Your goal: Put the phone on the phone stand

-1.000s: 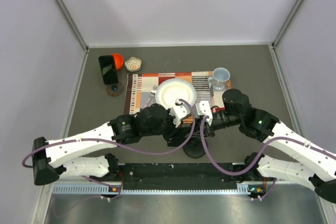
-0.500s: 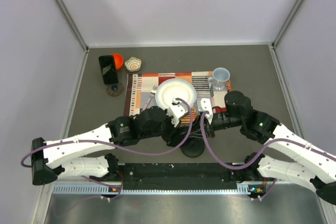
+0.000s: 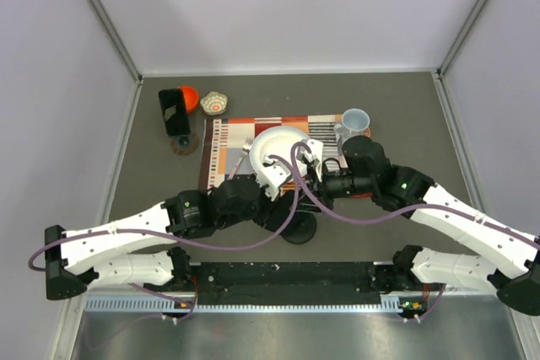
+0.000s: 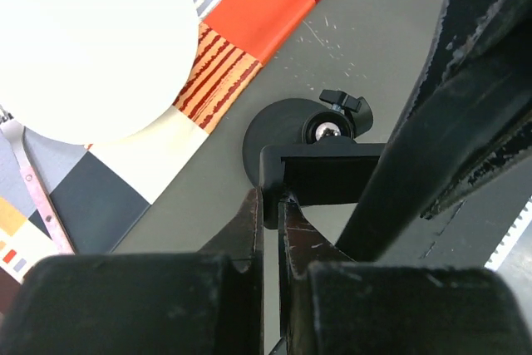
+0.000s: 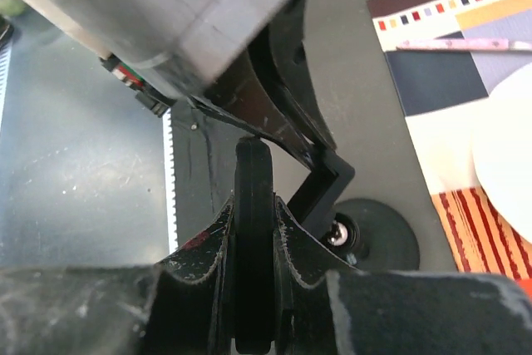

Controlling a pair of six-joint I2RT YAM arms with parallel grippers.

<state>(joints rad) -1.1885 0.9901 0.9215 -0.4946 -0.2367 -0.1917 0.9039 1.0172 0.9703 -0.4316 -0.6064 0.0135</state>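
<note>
Phone (image 3: 175, 111) on phone stand (image 3: 182, 145) by left wall (image 3: 76, 124), both jaws gripping clamp post (image 3: 299, 232)

Far-left of grey table (image 3: 405, 107): phone (image 3: 175, 109) propped on phone stand (image 3: 182, 144), brown disc base showing at its near side; orange object (image 3: 190, 97) and small patterned round object (image 3: 214, 104) just beside. Centre: patterned placemat (image 3: 221, 153) carrying white plate (image 3: 274, 147), cutlery (image 3: 243, 153) left of it, mug (image 3: 355, 124) at far-right corner. Left arm (image 3: 126, 229) and right arm (image 3: 447, 208) meet over plate's near edge, above black round-based post (image 3: 297, 230)
</note>
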